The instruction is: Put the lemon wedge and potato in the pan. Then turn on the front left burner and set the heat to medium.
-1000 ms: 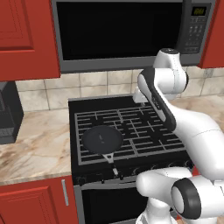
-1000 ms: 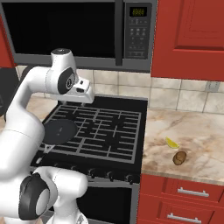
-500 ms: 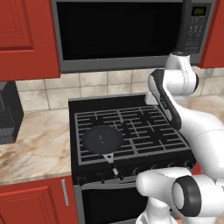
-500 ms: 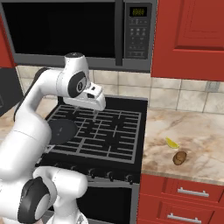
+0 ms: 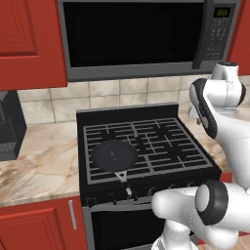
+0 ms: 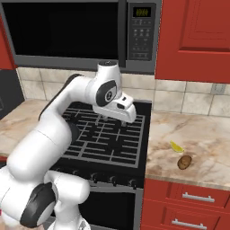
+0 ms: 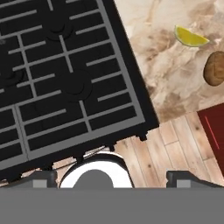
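We are swinging our gripper, jaws spread wide and empty, rightward across the stove from the pan (now behind us) toward the lemon wedge and potato waiting ahead on the counter.

The lemon wedge is yellow, the potato brown-orange. The pan is dark grey on the black grate. The counter is beige marble, the cabinets red.
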### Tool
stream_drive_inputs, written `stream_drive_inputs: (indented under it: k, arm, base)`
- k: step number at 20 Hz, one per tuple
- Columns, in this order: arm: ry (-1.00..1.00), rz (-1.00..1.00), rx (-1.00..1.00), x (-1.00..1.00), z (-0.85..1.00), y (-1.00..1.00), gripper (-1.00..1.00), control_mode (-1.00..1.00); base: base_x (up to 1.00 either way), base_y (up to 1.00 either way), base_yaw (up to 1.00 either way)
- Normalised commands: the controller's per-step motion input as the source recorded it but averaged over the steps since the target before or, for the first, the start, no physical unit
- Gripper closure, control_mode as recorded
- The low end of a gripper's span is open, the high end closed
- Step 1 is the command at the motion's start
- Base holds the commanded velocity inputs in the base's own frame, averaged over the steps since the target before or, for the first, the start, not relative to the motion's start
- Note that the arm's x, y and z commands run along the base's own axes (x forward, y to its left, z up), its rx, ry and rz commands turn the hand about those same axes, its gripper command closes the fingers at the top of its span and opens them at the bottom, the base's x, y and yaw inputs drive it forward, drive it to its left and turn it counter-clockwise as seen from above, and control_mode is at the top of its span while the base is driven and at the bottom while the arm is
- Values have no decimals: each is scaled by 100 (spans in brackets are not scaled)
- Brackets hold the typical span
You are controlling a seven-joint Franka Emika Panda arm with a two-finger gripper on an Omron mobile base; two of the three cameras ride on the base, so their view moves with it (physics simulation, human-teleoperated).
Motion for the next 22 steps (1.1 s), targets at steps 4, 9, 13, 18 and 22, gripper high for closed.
stream_drive_inputs:
  k: [4,9,13,18,22]
  arm:
    - [0,0,0,0,-20,-100,-100,-100]
    - [-1,0,0,0,-34,-100,-100,-100]
    - [-6,0,0,0,-44,-88,-100,-100]
    - [-11,1,0,0,-22,-48,-100,-100]
    - [-9,0,0,15,-2,-22,-100,-100]
  base:
    - [0,0,0]
    - [0,0,0]
    - [0,0,0]
    - [0,0,0]
    - [0,0,0]
